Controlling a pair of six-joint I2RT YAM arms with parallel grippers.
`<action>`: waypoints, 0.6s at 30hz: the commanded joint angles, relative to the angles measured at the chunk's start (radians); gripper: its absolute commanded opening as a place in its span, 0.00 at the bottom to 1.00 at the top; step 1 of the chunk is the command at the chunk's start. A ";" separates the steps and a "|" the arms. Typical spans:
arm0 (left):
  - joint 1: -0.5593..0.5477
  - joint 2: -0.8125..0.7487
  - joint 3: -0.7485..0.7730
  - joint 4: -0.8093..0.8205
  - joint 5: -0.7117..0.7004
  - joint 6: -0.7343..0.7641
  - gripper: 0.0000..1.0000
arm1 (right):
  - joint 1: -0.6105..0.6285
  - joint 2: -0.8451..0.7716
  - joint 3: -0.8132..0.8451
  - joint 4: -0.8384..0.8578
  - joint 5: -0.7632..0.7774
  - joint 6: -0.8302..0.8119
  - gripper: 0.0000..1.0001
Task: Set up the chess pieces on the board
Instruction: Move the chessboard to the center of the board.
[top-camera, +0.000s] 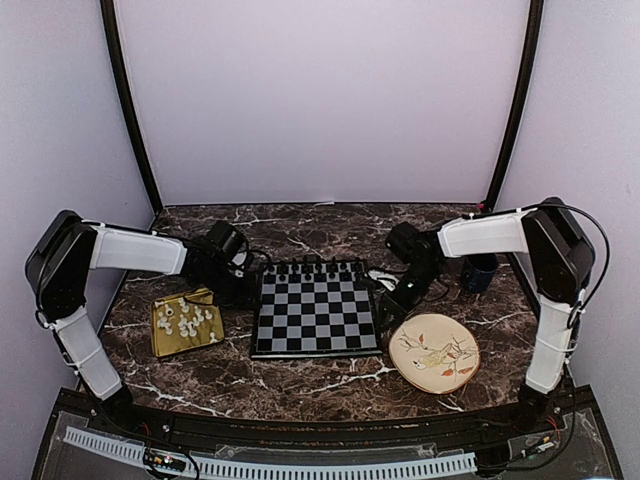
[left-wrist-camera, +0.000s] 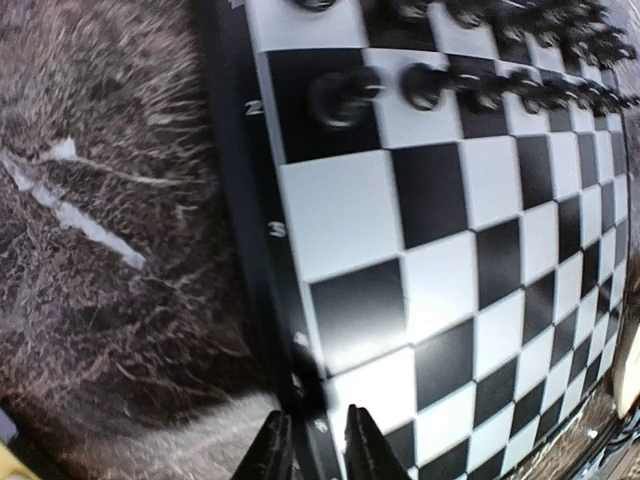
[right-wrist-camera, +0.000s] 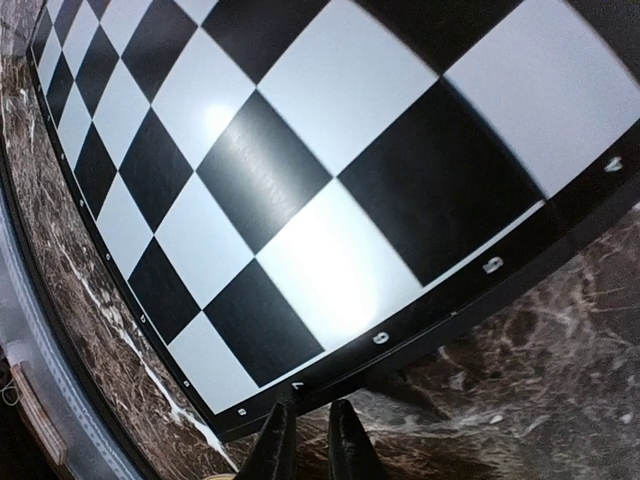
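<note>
Flanking one board (top-camera: 316, 310) | left hand (left-wrist-camera: 317, 438) slightly open, empty | right hand (right-wrist-camera: 308, 432) slightly open, empty | chess pieces (top-camera: 188, 318) on one tray (top-camera: 170, 344), count unclear

Top view: high and behind, looking down and forward; board (top-camera: 316, 307) mid-frame. Left wrist: very close, low over board's left border. Right wrist: very close, at right border. Board shared by all.
</note>
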 joint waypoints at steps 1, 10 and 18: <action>-0.027 -0.117 0.084 -0.130 -0.055 0.088 0.24 | -0.040 -0.085 0.010 0.075 0.000 -0.052 0.16; -0.026 -0.295 0.199 -0.216 -0.300 0.313 0.99 | -0.237 -0.311 0.040 0.169 -0.039 -0.095 0.25; -0.023 -0.371 0.229 -0.204 -0.590 0.443 0.99 | -0.388 -0.575 -0.057 0.349 -0.055 -0.027 0.34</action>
